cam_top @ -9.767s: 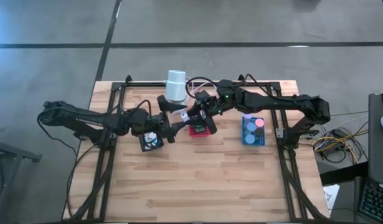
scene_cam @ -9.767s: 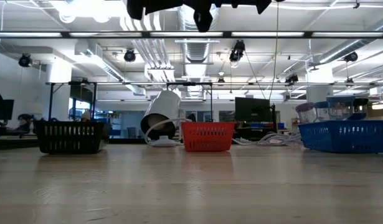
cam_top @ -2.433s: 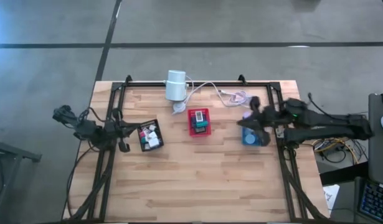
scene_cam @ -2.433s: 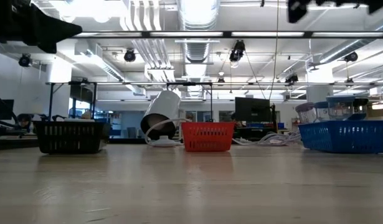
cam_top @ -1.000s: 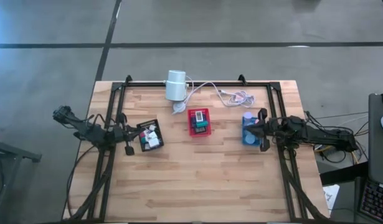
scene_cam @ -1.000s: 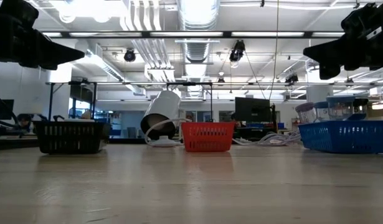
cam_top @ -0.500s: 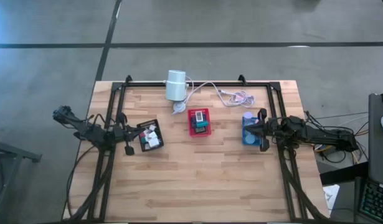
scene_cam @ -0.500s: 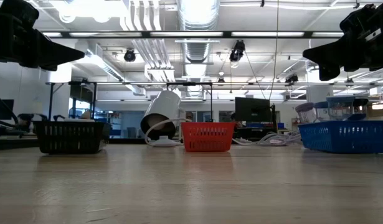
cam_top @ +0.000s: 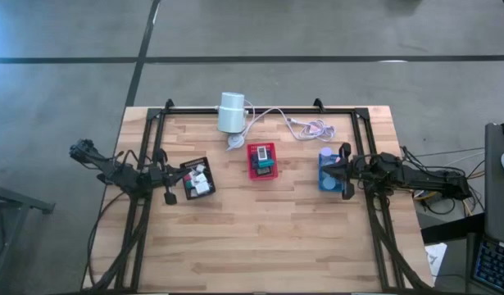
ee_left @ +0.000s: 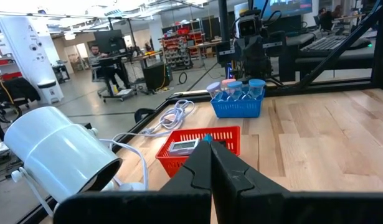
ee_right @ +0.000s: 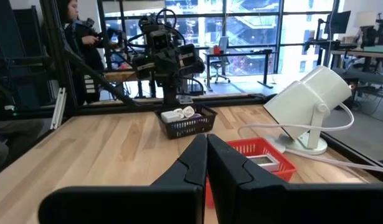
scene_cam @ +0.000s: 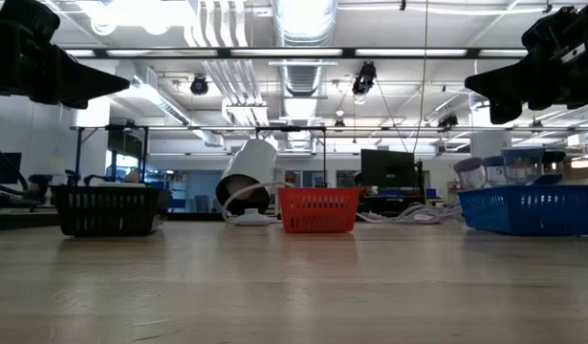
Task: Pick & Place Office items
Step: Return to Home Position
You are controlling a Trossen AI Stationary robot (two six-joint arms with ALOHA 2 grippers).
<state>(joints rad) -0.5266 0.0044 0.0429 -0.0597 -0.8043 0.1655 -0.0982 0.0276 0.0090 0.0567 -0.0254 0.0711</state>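
The office items lie sorted in three small trays across the table's middle. White, pink and teal pieces fill the black tray [cam_top: 197, 179]. A teal and a white piece lie in the red tray [cam_top: 263, 161]. Round blue and pink pieces sit in the blue tray [cam_top: 326, 184]. My left gripper [cam_top: 174, 174] hangs shut and level just left of the black tray, holding nothing [ee_left: 208, 142]. My right gripper [cam_top: 333, 170] is shut too, level above the blue tray's right side, with nothing in it [ee_right: 207, 138].
A white cylinder lamp [cam_top: 231, 112] lies tilted at the far edge, and its cable [cam_top: 305, 125] trails to the right. Black frame rails [cam_top: 141, 213] run along both sides. The near half of the wooden table [cam_top: 252, 246] is bare. A person [ee_right: 73, 25] stands beyond the table.
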